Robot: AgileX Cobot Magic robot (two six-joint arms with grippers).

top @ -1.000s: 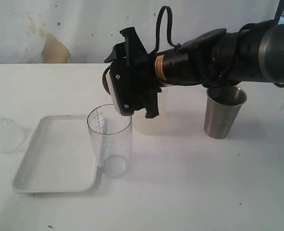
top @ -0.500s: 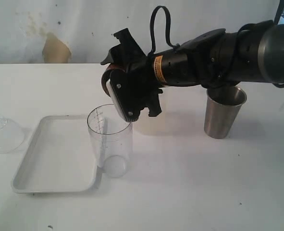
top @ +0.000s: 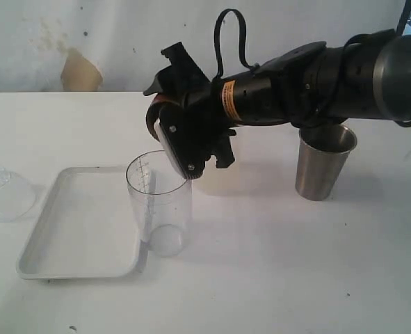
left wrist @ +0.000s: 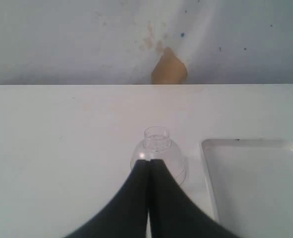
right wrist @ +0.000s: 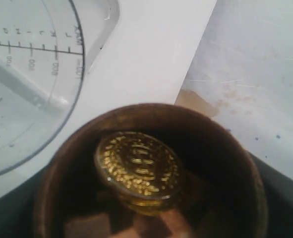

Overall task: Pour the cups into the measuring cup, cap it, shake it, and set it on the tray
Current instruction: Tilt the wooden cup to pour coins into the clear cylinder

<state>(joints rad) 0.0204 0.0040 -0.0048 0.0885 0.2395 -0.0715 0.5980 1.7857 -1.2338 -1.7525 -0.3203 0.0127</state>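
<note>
In the exterior view, the right hand [top: 166,115] is gripping the brown cup [top: 151,120] and is rolling further over than a second ago, so its lower finger is now dipping closer to the rim of the measuring cup [top: 158,202]. That cup is standing upright on the worktop [top: 295,264], just beside the right near corner of the tray [top: 80,216], and nothing is showing clearly inside it yet. The tumbler [top: 323,163] is waiting upright, well apart to the right, partly behind the arm, and a clear dome [top: 7,193] is sitting left of the tray. The first pour seems to be starting, not finishing. In the left wrist view, the left hand [left wrist: 148,163] is hanging closed and empty, pointing at the dome [left wrist: 157,153], with the tray [left wrist: 255,188] to its right. In the right wrist view, the cup [right wrist: 62,168] is filling the frame with a gold, bumpy disc [right wrist: 139,171] inside; whether it is loose I cannot tell. The measuring cup [right wrist: 27,74] is lying just beyond the brown rim, so more tilt is probably needed.
</note>
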